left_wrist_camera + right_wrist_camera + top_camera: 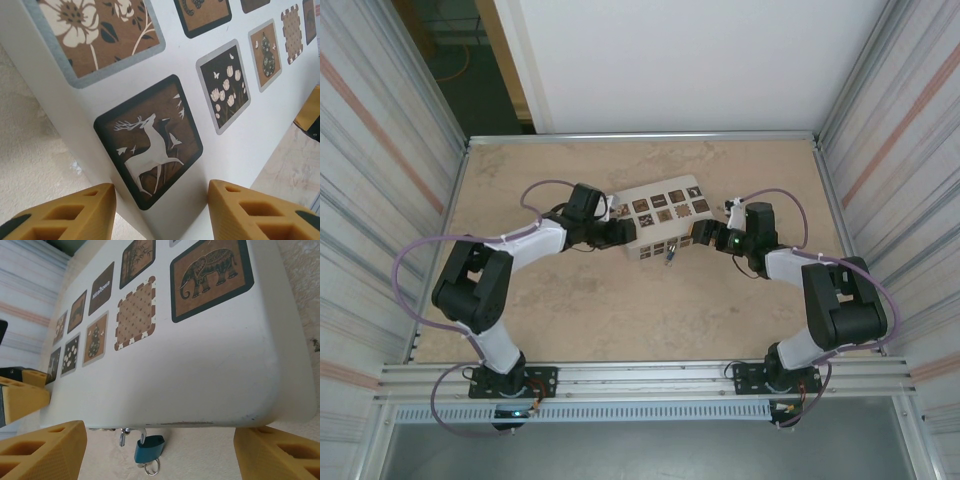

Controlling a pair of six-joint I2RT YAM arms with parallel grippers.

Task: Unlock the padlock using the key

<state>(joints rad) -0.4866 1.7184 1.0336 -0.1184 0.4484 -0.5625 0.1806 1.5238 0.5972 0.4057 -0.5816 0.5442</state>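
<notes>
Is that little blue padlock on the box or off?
On: the padlock hangs by its shackle from a clasp on the white box. Whether locked, cannot tell.

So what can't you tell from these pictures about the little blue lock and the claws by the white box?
- Whether a key is in the padlock: right wrist view, too small; a ring hangs below it.
- What the padlock hangs from: same view, shadowed under the box rim.
- Whether the left gripper presses the box: left wrist view, bottom edge cuts its fingers off.
- Padlock detail in the top view: a tiny speck.
</notes>
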